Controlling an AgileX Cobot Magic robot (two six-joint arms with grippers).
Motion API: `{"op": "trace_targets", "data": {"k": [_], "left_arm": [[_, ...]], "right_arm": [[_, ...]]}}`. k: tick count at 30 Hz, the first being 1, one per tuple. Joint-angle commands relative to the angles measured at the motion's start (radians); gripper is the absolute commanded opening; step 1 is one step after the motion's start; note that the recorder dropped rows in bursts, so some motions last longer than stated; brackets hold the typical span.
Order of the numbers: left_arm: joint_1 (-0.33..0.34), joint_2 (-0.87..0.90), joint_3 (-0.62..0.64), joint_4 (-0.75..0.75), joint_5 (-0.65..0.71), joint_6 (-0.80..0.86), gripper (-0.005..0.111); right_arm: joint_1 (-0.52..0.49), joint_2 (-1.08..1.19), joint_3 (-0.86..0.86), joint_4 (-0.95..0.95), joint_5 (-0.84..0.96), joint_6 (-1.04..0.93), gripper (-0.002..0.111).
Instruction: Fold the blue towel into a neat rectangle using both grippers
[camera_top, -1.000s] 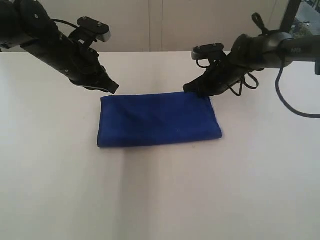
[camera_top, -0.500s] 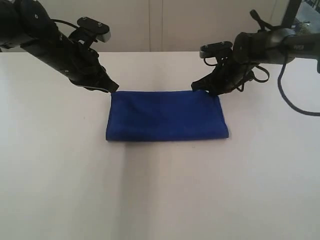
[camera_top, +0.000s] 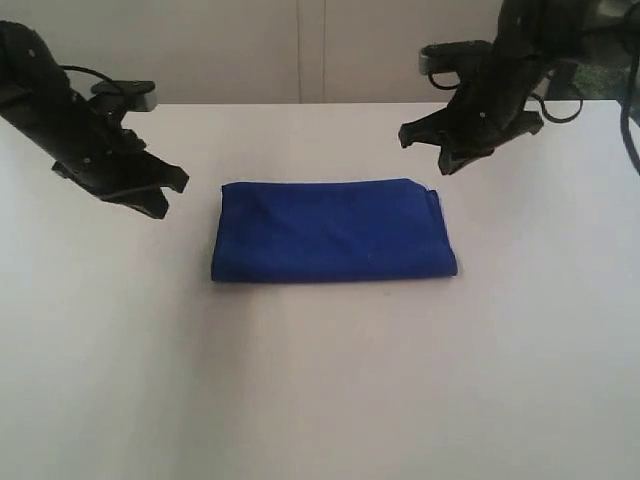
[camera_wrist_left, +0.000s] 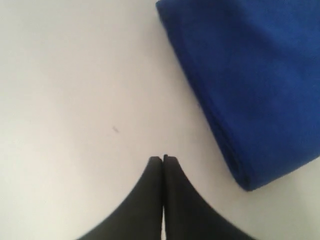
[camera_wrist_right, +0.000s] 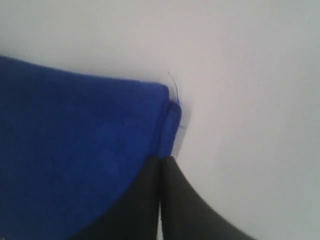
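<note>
On the worktop: one blue towel, soft matte fabric, folded into a layered rectangle with rounded fold edges, lying flat near the middle.
Surface: smooth, white, plain.
Count: two arms, black, with tapered fingers.
Left end effector: closed, empty, beside the towel's left end, apart from it.
Right end effector: closed, empty, by the towel's far right corner, where one loose thread sticks out.

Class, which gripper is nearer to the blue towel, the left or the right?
Right, it seems. The right gripper, shut, hovers by the far right corner of the blue towel; the left gripper, also shut, sits off its left end with bare table between.
</note>
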Motion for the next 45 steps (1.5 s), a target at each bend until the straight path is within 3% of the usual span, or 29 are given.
{"op": "trace_targets", "data": {"k": [1,9,18,28,35,42,45], "left_arm": [[0.065,-0.003,-0.002,-0.008,0.103,-0.059,0.000],[0.101,-0.010,0.053,-0.004,0.199,-0.085,0.000],[0.053,-0.138,0.176,-0.049,0.066,-0.023,0.000],[-0.120,-0.066,0.133,-0.137,-0.136,-0.034,0.000],[-0.151,0.091,0.015,-0.173,-0.177,-0.034,0.000],[-0.151,0.183,0.002,-0.247,-0.216,-0.027,0.000],[-0.159,0.203,0.002,-0.250,-0.225,-0.027,0.000]], "right_arm": [[-0.024,-0.011,0.041,0.015,0.078,0.037,0.000],[-0.037,-0.047,0.179,0.058,0.083,0.037,0.000],[-0.037,-0.164,0.306,0.067,-0.052,0.030,0.000],[-0.037,-0.133,0.268,0.191,-0.186,-0.004,0.000],[-0.037,-0.043,0.178,0.215,-0.265,-0.005,0.000],[-0.037,0.061,0.102,0.249,-0.369,-0.005,0.001],[-0.037,0.090,0.079,0.270,-0.391,-0.005,0.009]]}}
